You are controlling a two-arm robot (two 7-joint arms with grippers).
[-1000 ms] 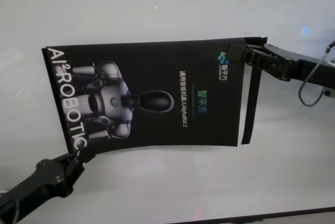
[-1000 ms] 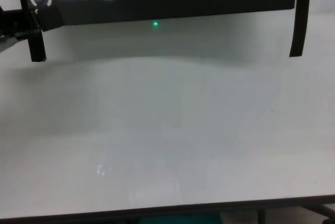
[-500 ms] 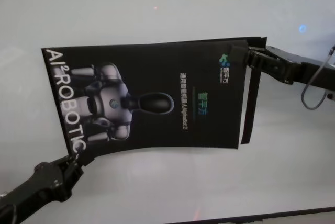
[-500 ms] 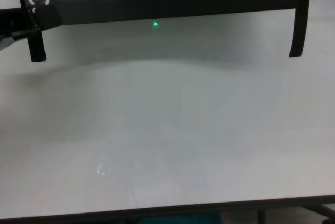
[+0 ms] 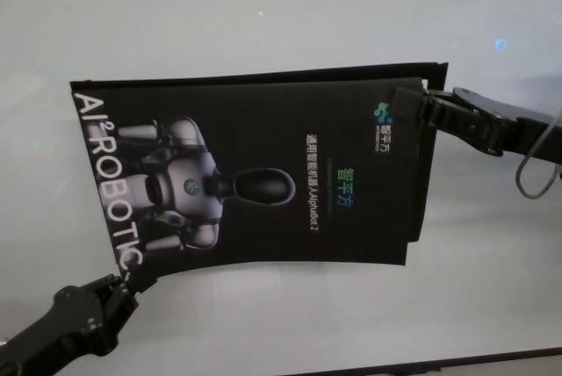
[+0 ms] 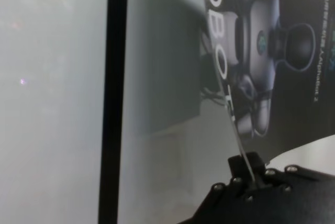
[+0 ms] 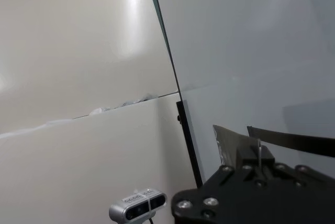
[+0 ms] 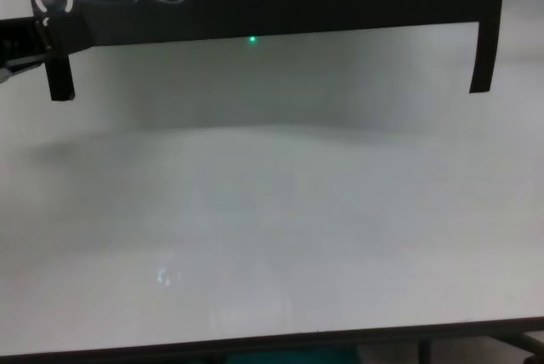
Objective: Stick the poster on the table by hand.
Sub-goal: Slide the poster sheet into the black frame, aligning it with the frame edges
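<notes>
- Left gripper (image 5: pixel 123 281), a black blocky jointed hand, sits at the near-left of the head view, clenched on the near-left corner of the poster; the left wrist view shows the sheet's thin edge pinched between its fingertips (image 6: pixel 250 169).
- Poster (image 5: pixel 255 174), a large black glossy rectangular sheet with a grey-white robot picture and big white letters "ROBOTIC", hangs stretched between the two grippers above the table (image 8: pixel 272 236), a wide plain white smooth surface with a thin dark front edge.
- Thin black strips (image 8: pixel 483 58) show past the poster's lower edge in the chest view, fixed on the tabletop.
- Right gripper (image 5: pixel 420 105), black and jointed, grasps the poster's far-right corner, its arm reaching in from the right.
</notes>
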